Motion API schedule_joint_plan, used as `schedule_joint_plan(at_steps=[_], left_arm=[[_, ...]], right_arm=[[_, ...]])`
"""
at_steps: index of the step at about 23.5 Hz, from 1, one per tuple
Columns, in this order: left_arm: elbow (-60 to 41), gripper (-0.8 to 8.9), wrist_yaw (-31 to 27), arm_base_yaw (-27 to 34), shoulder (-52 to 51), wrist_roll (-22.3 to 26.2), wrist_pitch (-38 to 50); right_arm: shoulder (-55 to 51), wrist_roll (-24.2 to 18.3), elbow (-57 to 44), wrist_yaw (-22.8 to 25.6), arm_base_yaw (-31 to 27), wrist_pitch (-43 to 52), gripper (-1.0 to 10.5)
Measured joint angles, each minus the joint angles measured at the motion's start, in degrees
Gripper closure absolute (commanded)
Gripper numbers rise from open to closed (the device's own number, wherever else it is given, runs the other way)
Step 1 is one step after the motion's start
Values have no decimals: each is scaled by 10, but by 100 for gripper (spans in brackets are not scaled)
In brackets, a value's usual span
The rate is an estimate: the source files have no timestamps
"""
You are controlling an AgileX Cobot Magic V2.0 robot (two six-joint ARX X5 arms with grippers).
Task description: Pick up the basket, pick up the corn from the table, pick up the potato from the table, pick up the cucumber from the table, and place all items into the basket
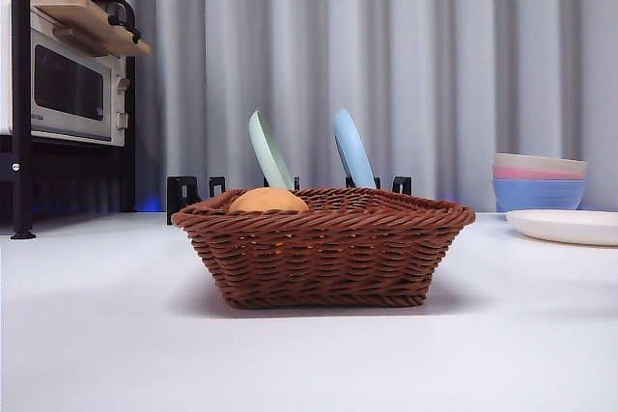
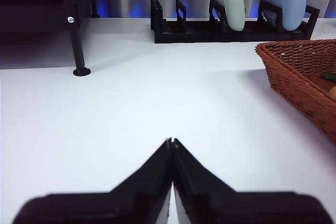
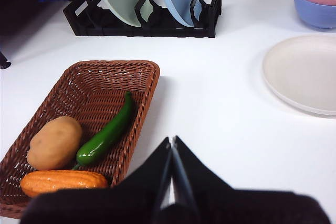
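The reddish-brown wicker basket (image 1: 326,256) stands on the white table (image 1: 97,335) in the middle of the front view. In the right wrist view the basket (image 3: 100,77) holds the potato (image 3: 54,142), the green cucumber (image 3: 106,132) and the orange corn (image 3: 63,181), lying side by side. The potato's top (image 1: 267,201) shows over the rim in the front view. My right gripper (image 3: 171,142) is shut and empty above the table, beside the basket. My left gripper (image 2: 171,142) is shut and empty over bare table, with the basket's corner (image 2: 299,74) off to its side.
A black dish rack (image 3: 142,22) with a green plate (image 1: 269,150) and a blue plate (image 1: 351,148) stands behind the basket. Stacked pastel bowls (image 1: 539,181) and a white plate (image 1: 570,226) sit at the right. A microwave (image 1: 68,89) on a black shelf stands at the left.
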Motion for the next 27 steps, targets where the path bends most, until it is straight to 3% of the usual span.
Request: schedule_joint_plan(at_steps=[17, 25, 27], left_arm=[[0, 817, 0, 0, 0, 0, 0], [0, 817, 0, 0, 0, 0, 0], [0, 817, 0, 0, 0, 0, 0]], right_arm=[[0, 0, 0, 3, 0, 0, 963], [-18, -17, 0, 230, 0, -13, 962], [-30, -17, 0, 257, -3, -16, 962]])
